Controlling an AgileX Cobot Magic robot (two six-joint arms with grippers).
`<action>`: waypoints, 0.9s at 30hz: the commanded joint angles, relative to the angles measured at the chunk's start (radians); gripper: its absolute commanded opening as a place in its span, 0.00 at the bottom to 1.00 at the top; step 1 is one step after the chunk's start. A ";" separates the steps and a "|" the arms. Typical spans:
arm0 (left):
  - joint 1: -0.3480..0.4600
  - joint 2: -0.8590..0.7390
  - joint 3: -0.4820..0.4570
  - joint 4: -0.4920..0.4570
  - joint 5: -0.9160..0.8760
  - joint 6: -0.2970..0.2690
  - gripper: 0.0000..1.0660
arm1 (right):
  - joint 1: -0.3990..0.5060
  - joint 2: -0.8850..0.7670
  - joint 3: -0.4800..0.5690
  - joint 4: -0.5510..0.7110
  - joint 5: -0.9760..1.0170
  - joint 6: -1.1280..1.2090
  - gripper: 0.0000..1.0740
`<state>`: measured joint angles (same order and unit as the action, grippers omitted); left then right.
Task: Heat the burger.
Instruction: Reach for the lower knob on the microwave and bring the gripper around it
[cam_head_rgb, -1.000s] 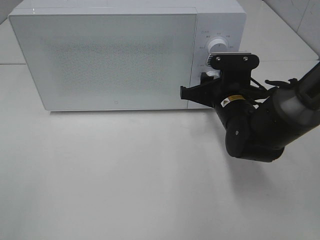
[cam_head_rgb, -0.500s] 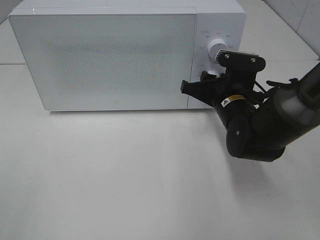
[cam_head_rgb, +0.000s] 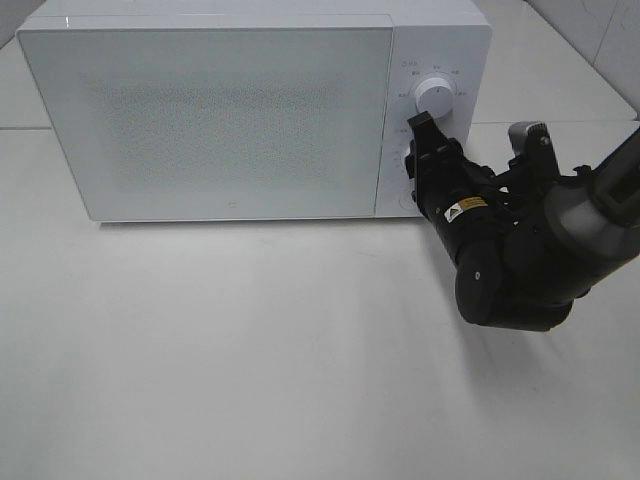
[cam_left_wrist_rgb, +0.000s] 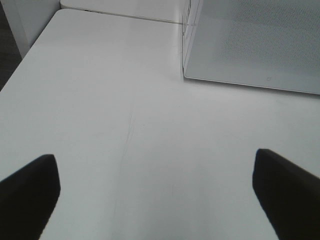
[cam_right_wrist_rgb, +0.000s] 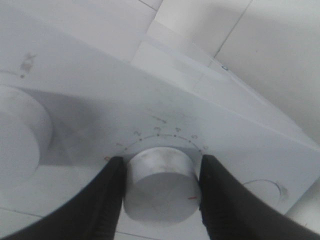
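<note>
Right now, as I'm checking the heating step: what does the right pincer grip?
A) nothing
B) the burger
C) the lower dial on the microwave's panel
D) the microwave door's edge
C: in the right wrist view the right pincer has its fingers pressed against both sides of the lower dial, which sits beneath the upper dial in the high view.

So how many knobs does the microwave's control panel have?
2. The upper knob is free. The lower knob, just below it, is clamped in the right gripper, which hides it in the high view. No others show.
</note>
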<state>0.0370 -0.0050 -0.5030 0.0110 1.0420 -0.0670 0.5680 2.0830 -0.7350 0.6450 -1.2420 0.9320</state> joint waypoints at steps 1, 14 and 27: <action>0.006 -0.024 0.003 -0.011 -0.007 -0.004 0.94 | 0.003 0.000 -0.021 -0.086 -0.029 0.172 0.00; 0.006 -0.024 0.003 -0.011 -0.007 -0.004 0.94 | 0.003 0.000 -0.021 -0.091 -0.028 0.715 0.00; 0.006 -0.024 0.003 -0.011 -0.007 -0.004 0.94 | 0.003 0.000 -0.021 -0.090 -0.033 0.716 0.01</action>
<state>0.0370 -0.0050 -0.5030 0.0110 1.0420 -0.0670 0.5680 2.0870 -0.7350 0.6470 -1.2380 1.6450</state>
